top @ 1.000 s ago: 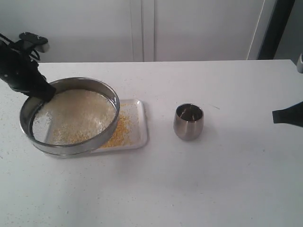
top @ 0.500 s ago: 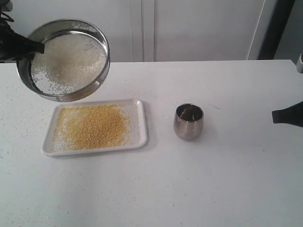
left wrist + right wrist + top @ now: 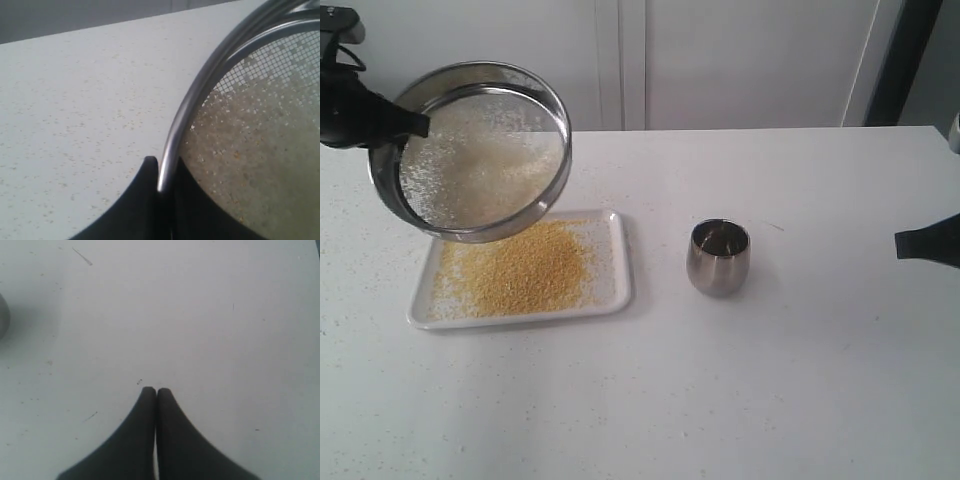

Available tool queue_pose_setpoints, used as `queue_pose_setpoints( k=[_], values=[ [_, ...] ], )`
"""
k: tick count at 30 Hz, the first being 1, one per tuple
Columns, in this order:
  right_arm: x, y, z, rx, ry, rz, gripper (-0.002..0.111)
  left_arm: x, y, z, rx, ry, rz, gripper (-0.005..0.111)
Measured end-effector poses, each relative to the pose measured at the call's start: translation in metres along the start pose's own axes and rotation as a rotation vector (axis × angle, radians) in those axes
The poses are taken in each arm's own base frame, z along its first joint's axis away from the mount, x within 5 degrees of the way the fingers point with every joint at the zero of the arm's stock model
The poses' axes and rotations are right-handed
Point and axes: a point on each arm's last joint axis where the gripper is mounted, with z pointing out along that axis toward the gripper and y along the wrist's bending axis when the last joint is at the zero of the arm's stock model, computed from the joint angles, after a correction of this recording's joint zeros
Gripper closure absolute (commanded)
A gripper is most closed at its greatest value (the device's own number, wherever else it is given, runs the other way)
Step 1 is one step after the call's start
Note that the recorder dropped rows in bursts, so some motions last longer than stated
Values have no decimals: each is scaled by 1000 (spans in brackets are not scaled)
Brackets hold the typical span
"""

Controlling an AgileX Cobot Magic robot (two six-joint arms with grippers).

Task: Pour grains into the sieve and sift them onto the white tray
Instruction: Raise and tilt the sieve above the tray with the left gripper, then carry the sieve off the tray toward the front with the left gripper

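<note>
A robot test bench or lab, by the look of it; a white speckled worktop [image 3: 800,400] fills the view; beyond its far edge stand flat pale panels [image 3: 740,60] with a vertical seam; past the far right corner rises a dark post [image 3: 910,60]; kitchenware toward the left edge and middle: sieve [image 3: 565,160], white tray [image 3: 615,285], steel cup [image 3: 718,258].

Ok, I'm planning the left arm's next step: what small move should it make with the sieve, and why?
Probably level the sieve and lower it over the white tray: the left gripper holds it raised and tilted, with whitish grains on its mesh that could spill.
</note>
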Motion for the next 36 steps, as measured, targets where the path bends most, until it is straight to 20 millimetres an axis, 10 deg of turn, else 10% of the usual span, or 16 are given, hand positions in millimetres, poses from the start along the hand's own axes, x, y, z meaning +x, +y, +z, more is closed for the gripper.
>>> queue_pose_setpoints(
  k=[13, 17, 24, 27, 36],
  values=[
    [0, 0, 0, 0, 0, 0, 108, 16, 50, -3, -12, 303, -184, 107],
    [0, 0, 0, 0, 0, 0, 108, 25, 7, 10, 110, 447, -9, 107],
    [0, 0, 0, 0, 0, 0, 108, 28, 36, 11, 48, 411, -205, 107],
    [0, 0, 0, 0, 0, 0, 108, 31, -4, 19, 75, 475, -23, 107],
    [0, 0, 0, 0, 1, 0, 108, 36, -27, 4, 76, 512, 54, 107]
  ],
)
